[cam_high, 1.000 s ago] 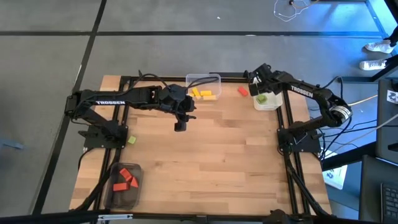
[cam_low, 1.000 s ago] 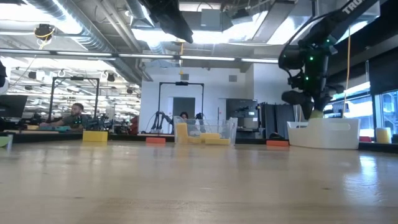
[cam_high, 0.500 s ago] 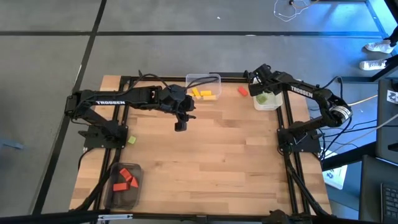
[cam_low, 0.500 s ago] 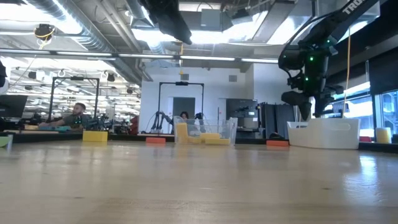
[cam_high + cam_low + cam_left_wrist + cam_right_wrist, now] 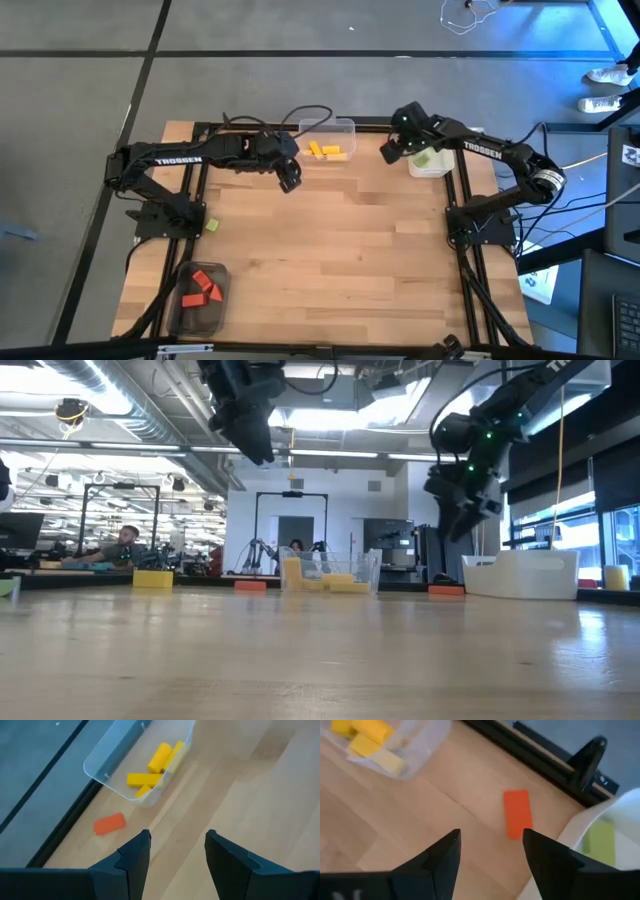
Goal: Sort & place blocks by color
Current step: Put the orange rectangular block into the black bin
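My left gripper [image 5: 289, 183] [image 5: 177, 845] hangs open above the table, near the clear container [image 5: 343, 124] that holds the yellow blocks [image 5: 326, 151] [image 5: 155, 767]. One red block [image 5: 109, 823] lies flat on the table to the left of that container, near the far rail. My right gripper [image 5: 389, 150] [image 5: 490, 845] is open above another red block [image 5: 517, 813], which lies flat on the table. Beside it, green blocks [image 5: 424, 158] [image 5: 601, 840] lie in a white container [image 5: 525, 575]. Several red blocks [image 5: 203, 287] lie in a container at the near left corner.
A single green block [image 5: 211, 226] lies by the left arm's base. In the low view a yellow block [image 5: 153, 578] stands at the far left and another [image 5: 615, 577] at the far right. A black frame rail [image 5: 250, 124] runs along the far edge. The table's middle is bare wood [image 5: 330, 250].
My left gripper has drawn back toward the far edge and turned, and its cable now loops over the yellow container. My right gripper has swung from above the white container toward the table's left and tipped. It now hangs over the red block.
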`<move>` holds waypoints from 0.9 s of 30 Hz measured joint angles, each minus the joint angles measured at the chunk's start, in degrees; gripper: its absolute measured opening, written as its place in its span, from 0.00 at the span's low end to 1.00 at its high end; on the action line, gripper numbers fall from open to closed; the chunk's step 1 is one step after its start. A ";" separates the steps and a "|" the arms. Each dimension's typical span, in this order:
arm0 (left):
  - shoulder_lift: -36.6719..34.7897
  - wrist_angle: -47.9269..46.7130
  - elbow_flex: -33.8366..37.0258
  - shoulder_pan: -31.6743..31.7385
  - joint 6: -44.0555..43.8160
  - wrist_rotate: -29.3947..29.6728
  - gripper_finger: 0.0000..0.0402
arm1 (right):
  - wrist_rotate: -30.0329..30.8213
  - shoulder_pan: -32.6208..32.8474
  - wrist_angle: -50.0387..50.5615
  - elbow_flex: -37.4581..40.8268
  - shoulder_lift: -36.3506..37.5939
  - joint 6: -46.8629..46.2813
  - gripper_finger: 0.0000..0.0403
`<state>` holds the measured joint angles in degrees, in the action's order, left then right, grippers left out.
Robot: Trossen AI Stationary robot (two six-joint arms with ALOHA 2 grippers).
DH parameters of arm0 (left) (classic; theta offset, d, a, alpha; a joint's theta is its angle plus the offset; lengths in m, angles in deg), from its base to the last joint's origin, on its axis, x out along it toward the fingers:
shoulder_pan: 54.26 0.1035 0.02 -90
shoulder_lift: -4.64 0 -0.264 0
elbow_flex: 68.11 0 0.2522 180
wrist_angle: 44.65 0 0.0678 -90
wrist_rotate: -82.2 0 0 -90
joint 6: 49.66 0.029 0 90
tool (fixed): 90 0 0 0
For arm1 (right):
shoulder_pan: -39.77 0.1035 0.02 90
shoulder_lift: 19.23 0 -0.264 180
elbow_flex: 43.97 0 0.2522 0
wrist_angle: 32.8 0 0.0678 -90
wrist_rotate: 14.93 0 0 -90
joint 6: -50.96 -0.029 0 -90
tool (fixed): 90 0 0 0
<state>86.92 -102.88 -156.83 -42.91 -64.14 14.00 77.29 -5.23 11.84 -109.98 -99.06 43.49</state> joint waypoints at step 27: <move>0.00 0.36 0.00 0.25 0.02 -3.29 0.44 | 9.59 -1.51 -13.56 -0.84 -15.88 -5.72 0.52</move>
<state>86.92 -102.52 -156.83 -42.66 -64.12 10.71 86.88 -6.74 -1.72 -110.82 -114.94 37.77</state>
